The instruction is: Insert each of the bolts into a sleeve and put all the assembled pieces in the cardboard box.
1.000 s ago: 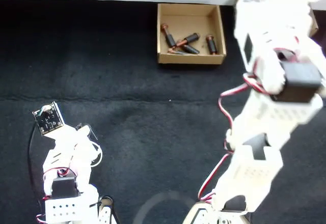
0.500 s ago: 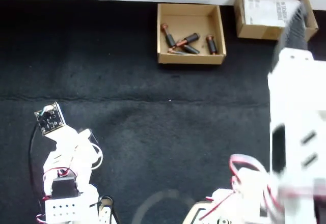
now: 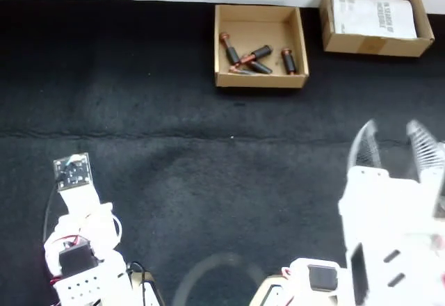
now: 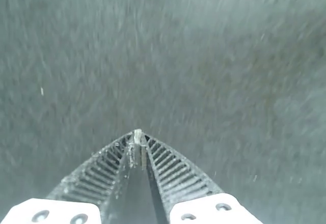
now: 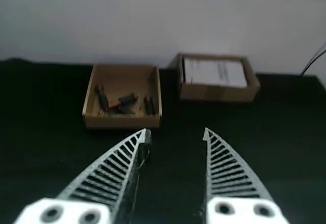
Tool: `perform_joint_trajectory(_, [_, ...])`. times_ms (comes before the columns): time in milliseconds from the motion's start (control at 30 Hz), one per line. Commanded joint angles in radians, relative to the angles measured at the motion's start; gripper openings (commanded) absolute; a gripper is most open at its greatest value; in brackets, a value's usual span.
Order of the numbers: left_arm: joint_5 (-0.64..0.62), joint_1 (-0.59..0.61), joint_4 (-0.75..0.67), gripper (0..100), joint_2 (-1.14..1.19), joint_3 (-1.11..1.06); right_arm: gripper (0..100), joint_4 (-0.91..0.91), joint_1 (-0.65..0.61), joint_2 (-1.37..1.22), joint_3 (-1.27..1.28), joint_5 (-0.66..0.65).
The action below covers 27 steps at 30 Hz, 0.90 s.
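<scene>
The cardboard box (image 3: 297,49) stands at the back of the black mat, and it also appears in the right wrist view as the box (image 5: 155,102). Inside lie several assembled pieces (image 3: 254,57), dark sleeves with copper-coloured bolt ends, seen again in the right wrist view (image 5: 124,102). My right gripper (image 3: 394,146) is at the front right, open and empty, well short of the box; its own view shows the gripper (image 5: 174,135) with fingers spread. My left gripper (image 4: 137,135) is shut over bare mat, holding nothing; that arm (image 3: 76,208) is folded at the front left.
A second cardboard box (image 3: 375,22) with a printed white sheet stands to the right of the first, against the back wall; it also shows in the right wrist view (image 5: 216,79). The black mat (image 3: 208,153) spreads between the arms and the boxes.
The right arm has pulled back from over the boxes to the front right, its gripper still high and open. The left arm drew slightly closer to the front edge.
</scene>
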State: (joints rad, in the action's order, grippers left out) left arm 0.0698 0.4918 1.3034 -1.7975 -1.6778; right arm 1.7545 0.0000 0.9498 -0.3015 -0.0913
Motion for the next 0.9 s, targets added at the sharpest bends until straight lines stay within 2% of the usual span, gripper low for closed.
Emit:
perform_joint_trajectory(0, [0.020, 0.019, 0.026, 1, -0.010, -0.018, 15.1, -0.088, 0.004, 0.157, 0.463, -0.008])
perform_joint_trajectory(300, [0.020, 0.019, 0.026, 1, -0.010, -0.018, 15.1, -0.593, 0.008, 0.509, 1.248, -0.008])
perform_joint_trajectory(400, [0.020, 0.019, 0.026, 1, -0.010, -0.018, 15.1, -0.705, 0.010, 0.631, 1.460, -0.008])
perform_joint_trajectory(600, [0.020, 0.019, 0.026, 1, -0.010, -0.018, 15.1, -0.725, 0.004, 0.881, 1.787, -0.008])
perform_joint_trajectory(733, [0.020, 0.019, 0.026, 1, -0.010, -0.018, 15.1, -0.722, 0.010, 0.872, 1.905, -0.008])
perform_joint_trajectory(867, [0.020, 0.019, 0.026, 1, -0.010, -0.018, 15.1, -0.618, 0.002, 0.869, 1.994, -0.002])
